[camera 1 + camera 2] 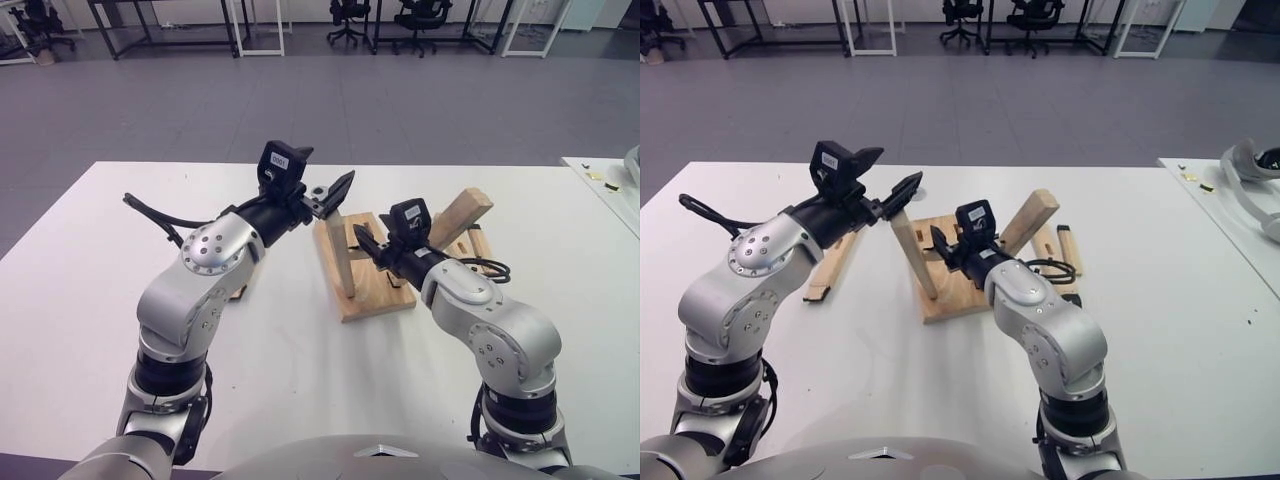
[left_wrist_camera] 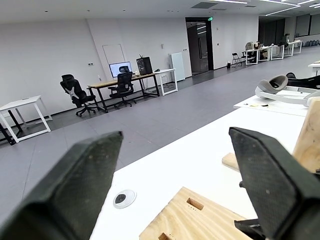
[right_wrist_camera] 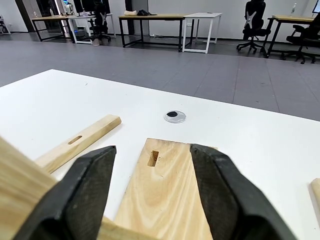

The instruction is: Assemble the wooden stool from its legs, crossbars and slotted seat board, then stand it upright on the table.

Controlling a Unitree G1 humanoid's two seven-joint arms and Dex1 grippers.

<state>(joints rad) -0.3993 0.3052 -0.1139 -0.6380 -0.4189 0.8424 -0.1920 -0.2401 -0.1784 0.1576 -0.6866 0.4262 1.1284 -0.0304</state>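
Both your left gripper [image 1: 335,193] and right gripper [image 1: 368,248] gape empty. The upright leg [image 1: 338,255] looks stiff and light; take it mid-length, since it may wobble in the seat board [image 1: 375,297].

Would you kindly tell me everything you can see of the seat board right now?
The seat board is a pale wooden rectangle lying flat on the white table. Small rectangular slots are cut into it near an edge. One leg stands in it near its left edge, roughly upright; another leg leans at its far right.
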